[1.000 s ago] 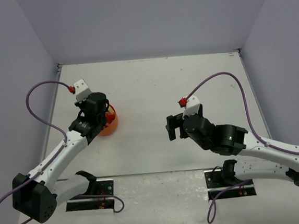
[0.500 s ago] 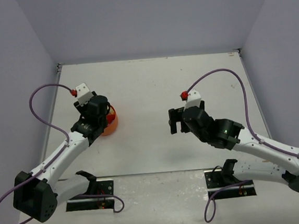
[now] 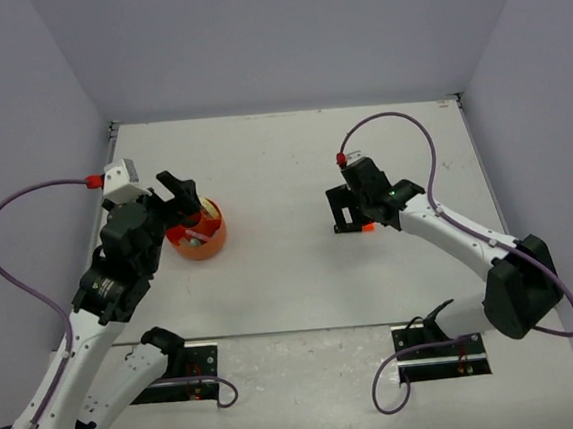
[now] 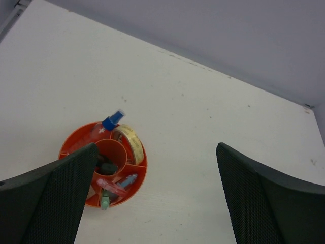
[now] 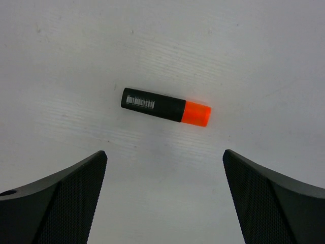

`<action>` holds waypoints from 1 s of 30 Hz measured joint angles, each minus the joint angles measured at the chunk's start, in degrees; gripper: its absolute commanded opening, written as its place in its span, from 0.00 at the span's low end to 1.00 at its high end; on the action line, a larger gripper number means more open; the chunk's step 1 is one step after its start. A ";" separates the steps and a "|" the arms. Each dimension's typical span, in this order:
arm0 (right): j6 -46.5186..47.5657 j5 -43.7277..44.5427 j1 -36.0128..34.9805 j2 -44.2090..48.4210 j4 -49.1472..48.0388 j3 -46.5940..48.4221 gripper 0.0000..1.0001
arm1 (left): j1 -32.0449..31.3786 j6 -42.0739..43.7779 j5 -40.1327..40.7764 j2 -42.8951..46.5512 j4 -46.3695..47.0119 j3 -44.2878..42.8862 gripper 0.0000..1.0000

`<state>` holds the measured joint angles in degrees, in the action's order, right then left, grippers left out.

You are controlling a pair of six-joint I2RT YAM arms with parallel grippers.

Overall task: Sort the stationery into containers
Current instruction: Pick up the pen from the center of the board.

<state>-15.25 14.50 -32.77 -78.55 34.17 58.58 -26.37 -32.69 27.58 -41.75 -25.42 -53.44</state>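
The round orange tub (image 4: 133,179) stands on the white table, left of the middle (image 3: 213,243). Its compartments hold a blue-capped bottle (image 4: 108,122), a yellowish band ring (image 4: 130,143), a pink bar (image 4: 110,186), a blue bar (image 4: 127,180), a green piece (image 4: 104,204) and dark items in the centre cup. My left gripper (image 4: 156,150) hangs open above the tub, nothing between its fingers (image 3: 182,204). A black highlighter with an orange end (image 5: 165,107) lies flat on the table. My right gripper (image 5: 165,152) is open just above and short of it (image 3: 350,217).
Grey walls close the table on the left, back and right. Bare white table (image 3: 273,175) spreads between the tub and the highlighter. Purple cables loop off both wrists.
My left gripper has opened and drawn back up from the tub. My right arm has stretched forward and now hangs over the highlighter.
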 measured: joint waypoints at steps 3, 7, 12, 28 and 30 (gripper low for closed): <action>10.89 -4.16 0.35 -5.32 -0.11 0.78 0.99 | 0.00 2.21 -4.39 3.02 -2.70 -0.80 1.00; 24.82 -7.68 0.57 -12.75 0.04 2.87 0.97 | 0.00 4.38 -6.60 6.73 -5.65 -0.76 1.00; 35.24 -9.97 2.54 -24.95 1.12 9.10 0.92 | 0.00 6.49 -7.71 10.07 -7.52 -0.31 1.00; 41.18 -20.52 7.58 -34.18 11.96 19.07 0.42 | 0.00 8.29 -10.30 11.64 -10.05 3.82 1.00; 40.77 -21.14 7.58 -34.25 13.11 19.23 0.27 | 0.00 8.31 -10.30 11.66 -10.05 3.82 1.00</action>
<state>25.53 -6.64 -25.19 -112.79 47.28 77.81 -26.37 -24.38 17.28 -30.09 -35.47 -49.63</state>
